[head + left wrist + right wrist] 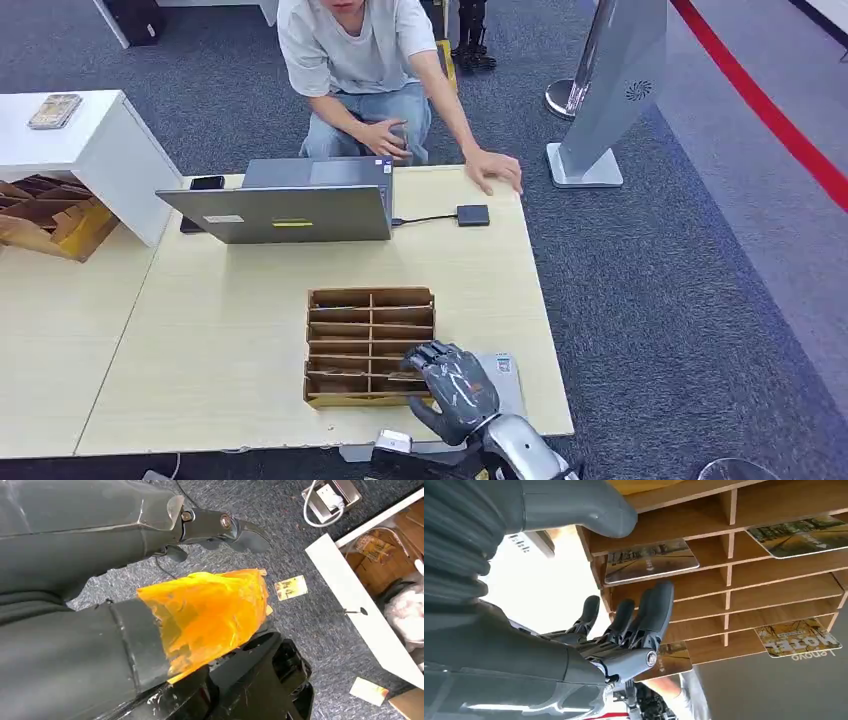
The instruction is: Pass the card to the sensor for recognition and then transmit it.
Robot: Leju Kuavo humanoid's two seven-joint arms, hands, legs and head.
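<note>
We hover our right hand (452, 385), fingers spread and holding nothing, over the wooden rack (369, 346) where a card (650, 560) lies slotted, the sensor (473, 215) waiting beside the laptop (290, 212); left hand's state: cannot tell.

- The rack (370, 345) stands near the tabletop's (230, 340) near edge, toward its right corner; the right hand (452, 385) hovers over the rack's near right corner with fingers apart.
- Bare tabletop lies between the rack and the laptop (290, 205), which blocks the far edge.
- The sensor (473, 215) sits right of the laptop, near the far right corner; a person's hand (495, 170) rests just behind it.
- Bare tabletop spreads left of the rack.
</note>
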